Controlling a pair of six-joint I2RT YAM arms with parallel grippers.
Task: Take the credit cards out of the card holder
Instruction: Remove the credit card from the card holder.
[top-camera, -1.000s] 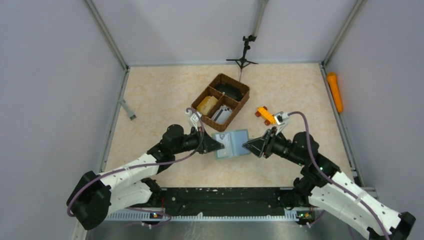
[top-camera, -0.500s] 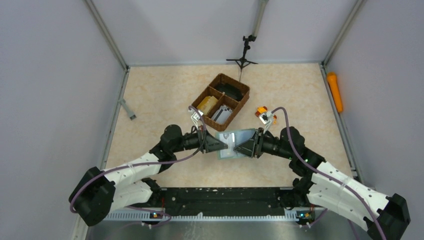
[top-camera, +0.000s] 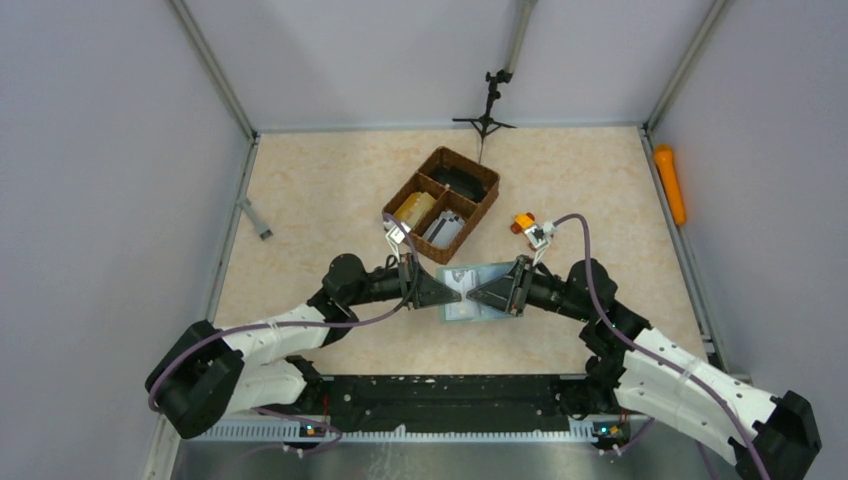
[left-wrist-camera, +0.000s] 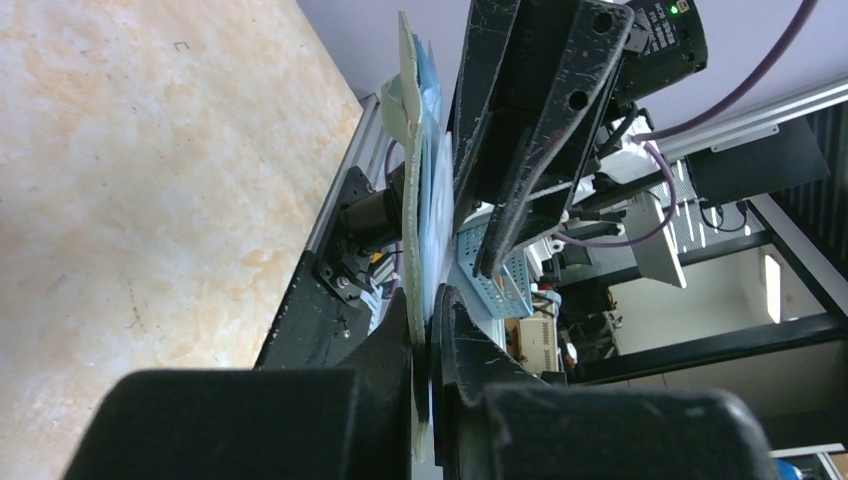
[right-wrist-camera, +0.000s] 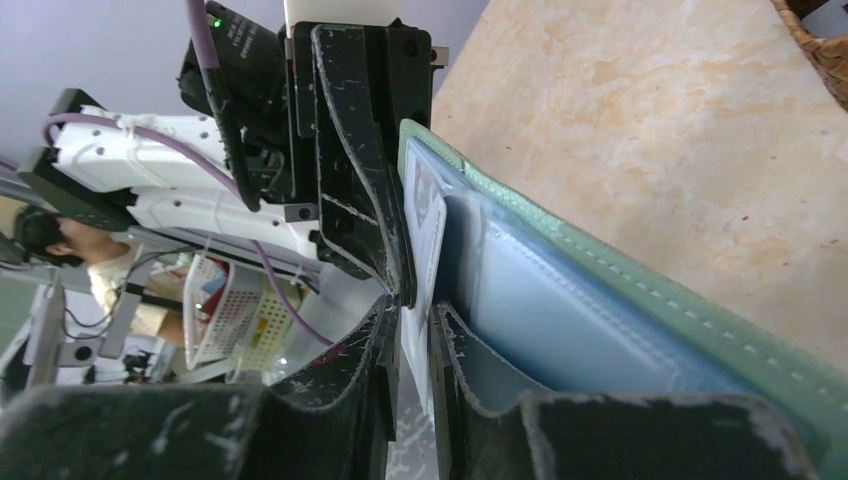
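Note:
The card holder (top-camera: 477, 296) is open, grey-green outside and blue-grey inside, held between both grippers at the table's middle. My left gripper (top-camera: 447, 293) is shut on the holder's left edge; in the left wrist view (left-wrist-camera: 427, 345) its jaws clamp the grey-green flap (left-wrist-camera: 409, 150). My right gripper (top-camera: 477, 293) reaches over the holder from the right. In the right wrist view (right-wrist-camera: 414, 335) it is closing on a white printed credit card (right-wrist-camera: 426, 215) that sticks out of the blue pocket (right-wrist-camera: 560, 310) beside the green cover (right-wrist-camera: 650, 290).
A brown wicker tray (top-camera: 488, 186) stands behind the holder, with a yellow block (top-camera: 413, 208) and flat cards (top-camera: 445, 228) in its compartments. An orange toy block (top-camera: 522, 222) lies to the right of the tray. An orange cylinder (top-camera: 670, 183) lies by the right wall, and a black stand (top-camera: 487, 115) is at the back.
My right gripper has moved left from the holder's right edge over its inside and is closing on a card. My left gripper has shifted slightly right with the holder.

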